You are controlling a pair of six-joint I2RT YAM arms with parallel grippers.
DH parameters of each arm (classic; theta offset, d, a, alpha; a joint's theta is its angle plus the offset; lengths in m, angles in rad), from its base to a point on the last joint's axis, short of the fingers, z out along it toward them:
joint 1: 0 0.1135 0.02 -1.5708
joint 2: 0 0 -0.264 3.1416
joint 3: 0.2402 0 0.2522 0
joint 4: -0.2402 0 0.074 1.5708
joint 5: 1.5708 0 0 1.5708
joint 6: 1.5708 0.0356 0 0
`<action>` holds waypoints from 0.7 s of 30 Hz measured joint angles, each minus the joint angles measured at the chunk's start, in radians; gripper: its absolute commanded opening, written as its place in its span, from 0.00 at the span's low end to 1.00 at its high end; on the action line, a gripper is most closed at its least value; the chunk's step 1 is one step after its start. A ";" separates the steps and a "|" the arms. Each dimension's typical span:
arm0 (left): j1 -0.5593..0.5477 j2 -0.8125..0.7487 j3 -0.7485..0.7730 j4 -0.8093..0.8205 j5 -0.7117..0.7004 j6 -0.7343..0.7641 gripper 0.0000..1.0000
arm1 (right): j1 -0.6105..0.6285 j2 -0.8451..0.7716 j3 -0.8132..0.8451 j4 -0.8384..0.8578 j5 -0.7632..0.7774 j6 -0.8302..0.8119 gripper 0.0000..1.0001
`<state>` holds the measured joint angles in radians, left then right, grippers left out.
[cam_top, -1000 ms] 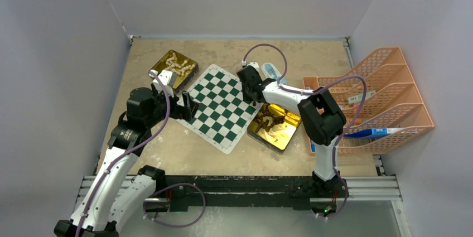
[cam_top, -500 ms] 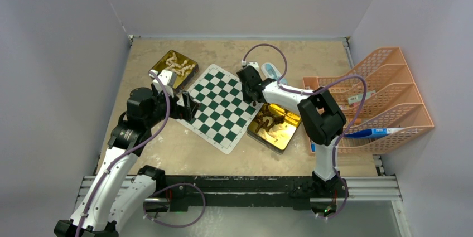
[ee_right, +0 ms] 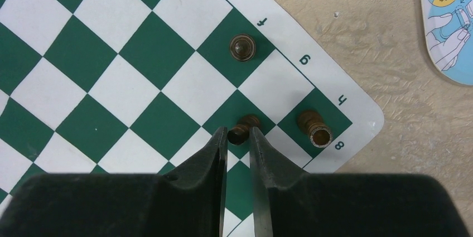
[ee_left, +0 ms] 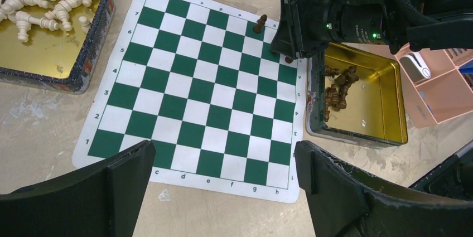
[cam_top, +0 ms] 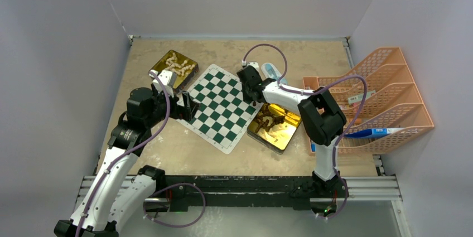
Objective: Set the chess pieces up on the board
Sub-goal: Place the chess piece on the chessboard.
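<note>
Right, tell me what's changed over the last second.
Nothing visibly moved. The right gripper stays low at the board's corner, its fingers close on either side of a brown piece; whether it grips it is unclear. The left gripper stays open at the board's edge, holding nothing. The tins and other pieces lie as before.

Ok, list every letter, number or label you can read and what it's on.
"e", "f", "g", "h", "8": white border of the board, right wrist view.
"8" down to "1", "c" to "h": same border, left wrist view.
Print on the blue packet: too small.
Labels on the orange tray: blurred.
</note>
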<state>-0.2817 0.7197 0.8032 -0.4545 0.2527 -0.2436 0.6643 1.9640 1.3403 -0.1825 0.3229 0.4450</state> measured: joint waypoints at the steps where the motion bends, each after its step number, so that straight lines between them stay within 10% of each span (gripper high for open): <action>1: 0.000 0.000 0.000 0.000 0.000 0.000 0.96 | 0.000 0.000 0.000 0.000 0.000 0.000 0.21; 21: 0.000 0.000 0.000 -0.004 -0.001 0.000 0.96 | -0.004 -0.010 -0.023 0.032 -0.052 0.009 0.21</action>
<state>-0.2817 0.7197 0.8032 -0.4583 0.2516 -0.2436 0.6601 1.9541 1.3174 -0.1505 0.2707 0.4541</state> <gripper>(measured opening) 0.965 0.194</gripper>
